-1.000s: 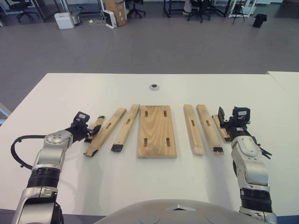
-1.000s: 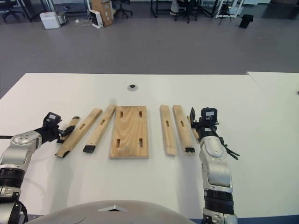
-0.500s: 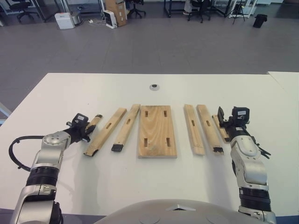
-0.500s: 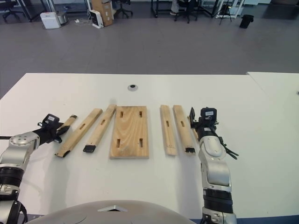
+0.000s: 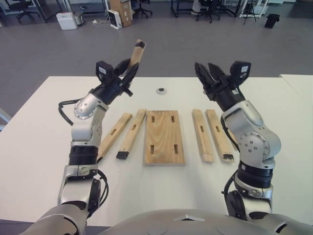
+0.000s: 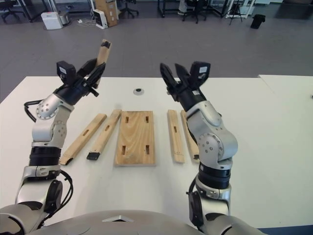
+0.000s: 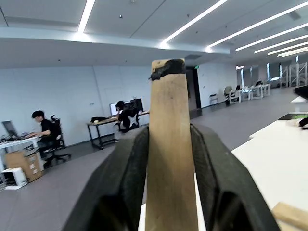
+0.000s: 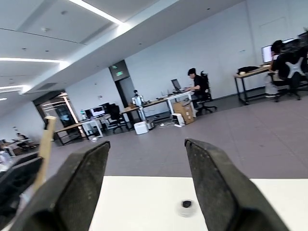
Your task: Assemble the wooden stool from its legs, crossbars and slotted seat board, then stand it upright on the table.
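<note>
- My left gripper (image 5: 125,72) was clamped on a short wooden stick (image 5: 137,51), held tilted above the table (image 5: 58,98) (dark tip uppermost).
- My right gripper (image 5: 204,67) was spread open, also up off the table.
- The slotted seat board (image 5: 165,137) lay flat between the leg pieces (image 5: 133,129).

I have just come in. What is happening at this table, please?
A robot is building a wooden stool. Its left gripper is shut on a short wooden stick with a black tip, held up in the air. The right gripper is up too, fingers open and empty. The slotted wooden seat board lies on the white table, two long wooden bars on each side. Nothing is joined yet.
</note>
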Robot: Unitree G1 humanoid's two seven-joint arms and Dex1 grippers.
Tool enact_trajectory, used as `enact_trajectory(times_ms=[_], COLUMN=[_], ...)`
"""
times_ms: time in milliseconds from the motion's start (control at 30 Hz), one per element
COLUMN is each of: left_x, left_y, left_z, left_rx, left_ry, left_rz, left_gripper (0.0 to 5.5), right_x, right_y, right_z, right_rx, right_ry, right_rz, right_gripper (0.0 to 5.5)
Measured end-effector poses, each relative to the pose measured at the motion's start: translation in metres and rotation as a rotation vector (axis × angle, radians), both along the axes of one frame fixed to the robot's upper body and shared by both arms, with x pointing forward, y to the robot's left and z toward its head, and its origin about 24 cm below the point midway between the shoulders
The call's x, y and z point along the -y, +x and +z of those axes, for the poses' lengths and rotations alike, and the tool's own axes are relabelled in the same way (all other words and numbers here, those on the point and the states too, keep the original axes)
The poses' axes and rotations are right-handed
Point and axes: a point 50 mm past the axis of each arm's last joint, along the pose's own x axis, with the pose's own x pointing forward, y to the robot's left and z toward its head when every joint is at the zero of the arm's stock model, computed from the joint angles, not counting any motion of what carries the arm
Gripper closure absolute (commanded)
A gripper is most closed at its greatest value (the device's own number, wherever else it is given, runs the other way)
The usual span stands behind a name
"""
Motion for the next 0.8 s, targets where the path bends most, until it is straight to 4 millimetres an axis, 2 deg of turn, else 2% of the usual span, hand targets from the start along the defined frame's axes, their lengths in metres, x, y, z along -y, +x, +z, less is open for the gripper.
enact_trajectory(times_ms=[67, 267, 467, 700, 800], left_x=[0.016, 0.041, 0.047, 0.047, 0.048], left_y=[-0.01, -0.027, -0.032, -0.031, -0.03], left_z=[-0.001, -0.015, -0.02, -0.019, -0.018], left_rx=[0.013, -0.029, -0.04, -0.028, -0.021], left_ry=[-0.026, 0.007, 0.024, 0.079, 0.089], left_rz=[-0.057, -0.164, -0.187, -0.195, -0.201], left_gripper=[4.21, 4.21, 4.21, 4.21, 4.21], right_x=[-0.006, -0.022, -0.031, -0.034, -0.033], right_y=[0.001, -0.001, -0.002, 0.004, 0.004], right_z=[0.009, 0.012, 0.013, -0.001, 0.0], right_rx=[0.024, 0.012, -0.006, -0.112, -0.117], right_ry=[-0.006, 0.018, 0.023, 0.02, 0.056], right_rz=[0.028, 0.118, 0.162, 0.15, 0.158], right_gripper=[2.58, 2.58, 2.58, 3.86, 4.61])
